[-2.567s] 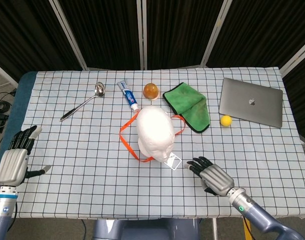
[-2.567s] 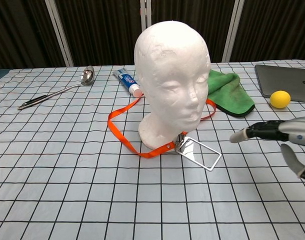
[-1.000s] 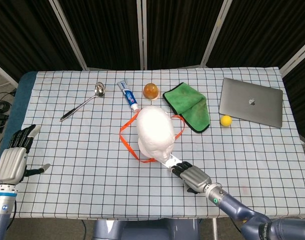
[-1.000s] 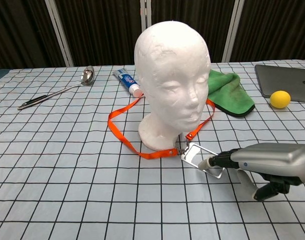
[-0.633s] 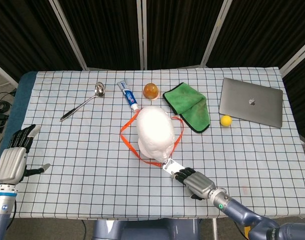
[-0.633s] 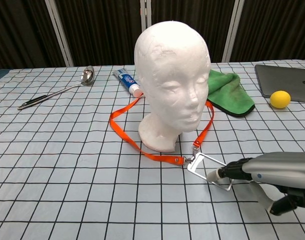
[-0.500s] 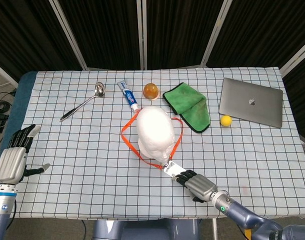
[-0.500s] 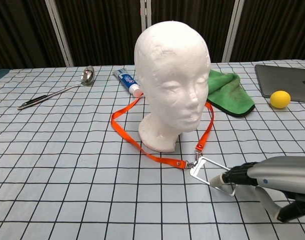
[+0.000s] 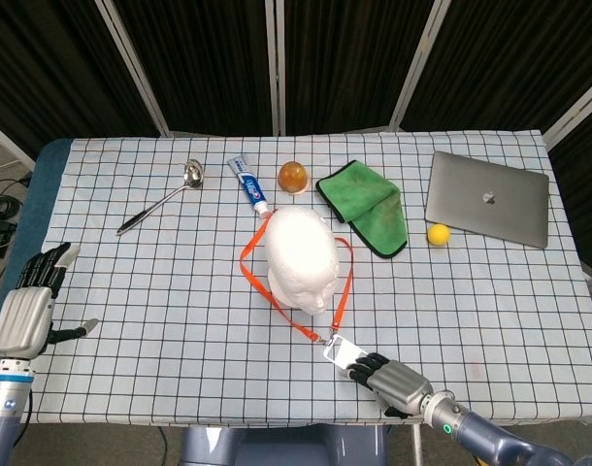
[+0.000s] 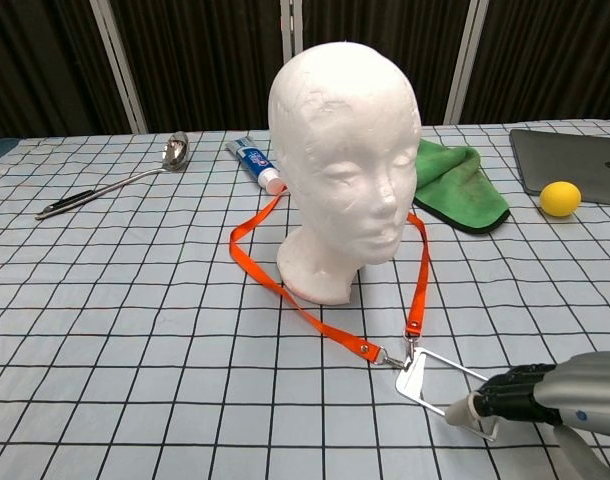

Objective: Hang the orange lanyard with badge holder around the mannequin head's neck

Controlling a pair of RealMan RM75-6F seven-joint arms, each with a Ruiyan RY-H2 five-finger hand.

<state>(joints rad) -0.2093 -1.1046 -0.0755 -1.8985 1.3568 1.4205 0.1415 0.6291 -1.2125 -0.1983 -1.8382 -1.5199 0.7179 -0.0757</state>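
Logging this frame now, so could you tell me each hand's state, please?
Left hand: open, holding nothing.
Right hand: fingertips on the badge holder; grip cannot be told.

— Where's the lanyard (image 10: 325, 322)?
— Looped on the table (image 9: 160, 291) around the mannequin head (image 10: 343, 160), its badge holder (image 10: 437, 383) out front.
— And behind the head?
— Spoon (image 9: 162, 201) left, toothpaste (image 9: 248, 185), cloth (image 9: 364, 206), then laptop (image 9: 488, 198) right

The strap (image 10: 285, 290) passes behind the head (image 10: 343, 160), so its far stretch is hidden in the chest view. The right hand (image 10: 545, 395) is cut off by the chest view's edge at 4 o'clock; whether its fingers pinch the badge holder (image 10: 440, 385) or only press it cannot be told. In the head view the left arm (image 9: 5, 408) runs off at 8 o'clock.
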